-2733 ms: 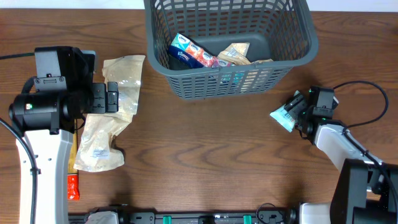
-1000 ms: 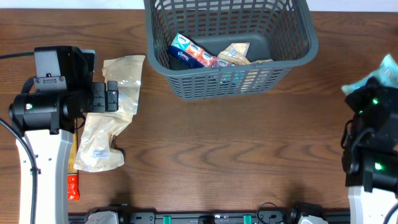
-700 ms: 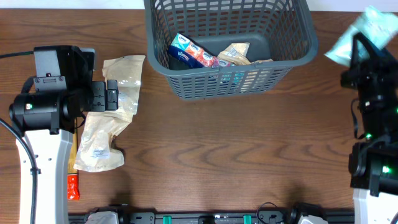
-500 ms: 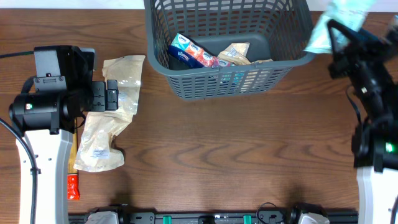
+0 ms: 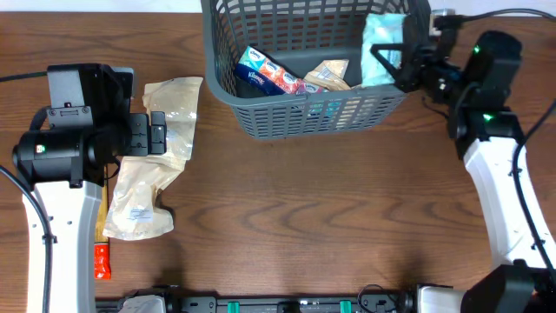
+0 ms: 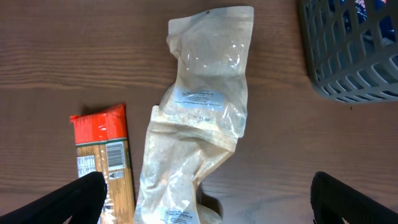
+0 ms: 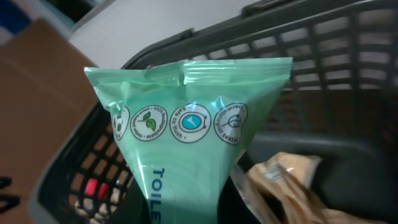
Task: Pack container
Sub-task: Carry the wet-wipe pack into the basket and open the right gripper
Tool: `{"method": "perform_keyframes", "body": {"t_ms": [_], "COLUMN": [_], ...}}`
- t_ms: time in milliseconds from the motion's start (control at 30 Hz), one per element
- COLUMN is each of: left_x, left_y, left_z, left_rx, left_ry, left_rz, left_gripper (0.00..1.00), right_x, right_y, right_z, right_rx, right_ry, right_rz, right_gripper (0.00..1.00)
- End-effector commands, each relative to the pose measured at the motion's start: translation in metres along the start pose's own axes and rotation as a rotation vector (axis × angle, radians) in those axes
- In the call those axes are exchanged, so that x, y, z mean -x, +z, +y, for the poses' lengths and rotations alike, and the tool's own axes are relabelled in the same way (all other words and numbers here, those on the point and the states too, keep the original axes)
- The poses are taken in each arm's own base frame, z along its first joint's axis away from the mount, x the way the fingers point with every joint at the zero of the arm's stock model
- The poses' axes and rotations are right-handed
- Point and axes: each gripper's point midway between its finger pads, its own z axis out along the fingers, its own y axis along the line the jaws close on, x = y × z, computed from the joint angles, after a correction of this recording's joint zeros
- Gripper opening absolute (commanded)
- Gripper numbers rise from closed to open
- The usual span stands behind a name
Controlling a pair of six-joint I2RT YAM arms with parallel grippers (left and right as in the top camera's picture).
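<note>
The container (image 5: 261, 117), a dark grey lattice basket, stands at the table's back middle. In it lie colourful tissue packs (image 5: 265, 74) and a tan packet (image 5: 328, 74). My right gripper (image 5: 407, 65) is shut on a pale green packet (image 5: 382, 48), held over the basket's right end, inside the rim. The right wrist view shows that green packet (image 7: 186, 143) upright in front of the basket wall (image 7: 348, 56), with the tan packet (image 7: 292, 180) below. My left gripper (image 5: 156, 135) stands open above a long pale bag (image 6: 205, 118), its fingertips (image 6: 74, 199) wide apart and holding nothing.
A second pale bag (image 5: 139, 204) lies in front of the first one at the left. A pasta box with a red end (image 6: 102, 162) lies to its left, partly under my left arm. The basket's corner (image 6: 354, 56) shows at the left wrist view's top right.
My right arm has lifted the green packet from the table at the right and swung it up and left, to over the basket's right end. The left arm has not moved.
</note>
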Motion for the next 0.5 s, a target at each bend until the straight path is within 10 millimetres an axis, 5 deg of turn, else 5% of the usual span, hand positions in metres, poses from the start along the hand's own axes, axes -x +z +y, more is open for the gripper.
{"method": "perform_keyframes", "body": {"t_ms": [0, 67, 133, 200, 467], "left_x": [0.0005, 0.0006, 0.0006, 0.0006, 0.0007], "left_y": [-0.0007, -0.0007, -0.0007, -0.0007, -0.0007], "left_z": [-0.0014, -0.0014, -0.0014, -0.0014, -0.0014], "left_rx": [-0.007, -0.007, -0.007, -0.007, -0.007], "left_ry": [0.014, 0.014, 0.014, 0.014, 0.014], "left_rz": [0.002, 0.002, 0.002, 0.002, 0.001], "left_gripper": [0.99, 0.99, 0.99, 0.99, 0.99], "right_x": [-0.0060, -0.0078, -0.0087, -0.0104, -0.0154], "right_y": [0.0103, 0.0116, 0.0118, 0.0117, 0.0115], "right_z": [0.0186, 0.0202, 0.0205, 0.0199, 0.0183], "right_rx": [0.067, 0.069, 0.069, 0.067, 0.062], "right_ry": [-0.040, -0.046, -0.044, -0.038, -0.033], "right_rz": [0.037, 0.042, 0.046, 0.052, 0.070], "right_gripper": [0.03, 0.13, 0.64, 0.98, 0.99]}}
